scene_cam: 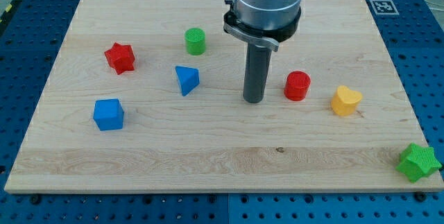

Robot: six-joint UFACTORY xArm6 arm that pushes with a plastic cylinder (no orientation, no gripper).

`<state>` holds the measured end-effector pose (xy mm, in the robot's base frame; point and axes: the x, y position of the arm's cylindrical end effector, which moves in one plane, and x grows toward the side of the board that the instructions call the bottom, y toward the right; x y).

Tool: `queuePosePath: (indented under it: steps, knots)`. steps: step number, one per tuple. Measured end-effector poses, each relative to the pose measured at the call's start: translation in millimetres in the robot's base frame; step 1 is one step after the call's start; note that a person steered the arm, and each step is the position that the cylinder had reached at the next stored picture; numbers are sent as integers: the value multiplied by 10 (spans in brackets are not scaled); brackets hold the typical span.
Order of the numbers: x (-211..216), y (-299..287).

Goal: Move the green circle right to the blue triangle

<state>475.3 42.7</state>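
The green circle [195,41] is a short green cylinder standing near the view's top, left of centre. The blue triangle [186,80] lies below it, slightly to the view's left, a short gap apart. My tip [254,100] rests on the board right of the blue triangle and lower right of the green circle, touching neither. The rod rises from it to the arm's grey body at the view's top.
A red star [120,57] lies at the left and a blue cube [108,114] below it. A red cylinder [297,85] stands just right of my tip, a yellow heart-like block [345,101] beyond it. A green star [417,161] sits at the board's lower right corner.
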Motion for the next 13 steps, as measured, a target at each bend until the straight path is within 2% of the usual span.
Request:
queuePosePath:
  steps: [2, 6, 8, 11, 13]
  knots:
    - [-212, -195]
    - [-635, -961]
    - [-714, -1147]
    - [-1208, -1953]
    - [-1355, -1988]
